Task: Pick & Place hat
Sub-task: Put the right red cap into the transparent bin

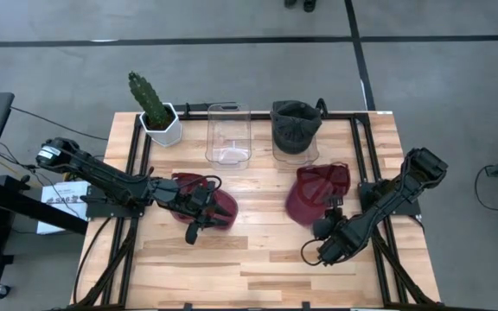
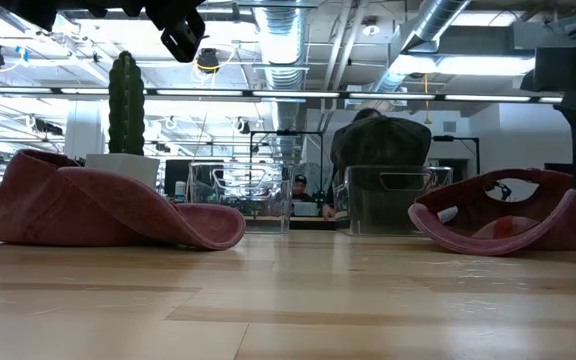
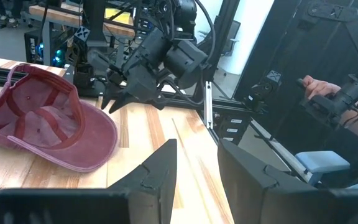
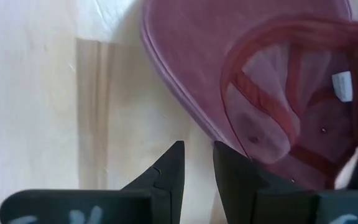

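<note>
Two maroon caps lie on the wooden table. The left cap (image 1: 199,197) (image 2: 98,212) rests on its brim and crown edge. The right cap (image 1: 318,192) (image 2: 508,215) (image 3: 42,124) (image 4: 278,93) lies upside down on its crown, inside showing. My left gripper (image 1: 204,223) (image 3: 197,177) hovers over the left cap's near side, raised clear of it (image 2: 183,30), fingers a little apart. My right gripper (image 1: 314,252) (image 4: 197,171) hangs over bare wood just near of the right cap's brim, pointing down, narrowly open. A dark cap (image 1: 296,125) sits on a container at the far side.
A clear plastic bin (image 1: 229,134) and the container holding the dark cap stand along the far edge, with a cactus in a white pot (image 1: 156,111) at the far left corner. Bare wood lies between the two maroon caps and along the near edge (image 1: 258,276). A person's hand (image 3: 319,93) shows beyond the table.
</note>
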Controlling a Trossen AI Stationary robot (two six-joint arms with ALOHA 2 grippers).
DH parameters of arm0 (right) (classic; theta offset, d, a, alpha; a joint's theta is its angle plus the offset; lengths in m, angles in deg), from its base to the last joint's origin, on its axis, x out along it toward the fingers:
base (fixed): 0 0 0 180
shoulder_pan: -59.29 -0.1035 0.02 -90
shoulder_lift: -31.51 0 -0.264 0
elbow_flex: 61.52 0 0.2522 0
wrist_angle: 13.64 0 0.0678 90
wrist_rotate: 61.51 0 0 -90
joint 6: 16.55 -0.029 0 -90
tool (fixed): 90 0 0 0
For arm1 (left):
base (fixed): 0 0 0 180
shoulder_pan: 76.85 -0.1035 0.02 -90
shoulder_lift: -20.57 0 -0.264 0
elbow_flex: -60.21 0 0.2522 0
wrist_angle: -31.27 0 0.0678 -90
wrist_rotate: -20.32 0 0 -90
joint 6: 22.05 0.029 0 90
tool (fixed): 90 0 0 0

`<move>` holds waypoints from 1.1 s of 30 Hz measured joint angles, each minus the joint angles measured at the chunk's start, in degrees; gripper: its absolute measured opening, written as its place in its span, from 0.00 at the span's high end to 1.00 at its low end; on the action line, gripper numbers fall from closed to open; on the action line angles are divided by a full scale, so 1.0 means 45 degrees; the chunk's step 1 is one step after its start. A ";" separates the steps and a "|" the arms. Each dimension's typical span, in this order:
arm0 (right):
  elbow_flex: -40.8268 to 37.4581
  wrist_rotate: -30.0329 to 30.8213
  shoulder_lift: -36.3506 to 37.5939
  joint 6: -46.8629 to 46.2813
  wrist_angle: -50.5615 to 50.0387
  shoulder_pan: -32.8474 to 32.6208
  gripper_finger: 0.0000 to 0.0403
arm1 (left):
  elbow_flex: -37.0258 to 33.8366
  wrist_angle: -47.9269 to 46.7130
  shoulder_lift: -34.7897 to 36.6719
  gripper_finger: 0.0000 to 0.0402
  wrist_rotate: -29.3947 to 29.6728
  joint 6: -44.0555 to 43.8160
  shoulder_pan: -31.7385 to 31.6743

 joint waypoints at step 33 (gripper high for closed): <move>-0.1613 0.0093 -0.0087 0.0232 0.2613 0.0767 0.81 | 0.0000 -0.0002 0.0000 0.72 -0.0003 -0.0005 0.0000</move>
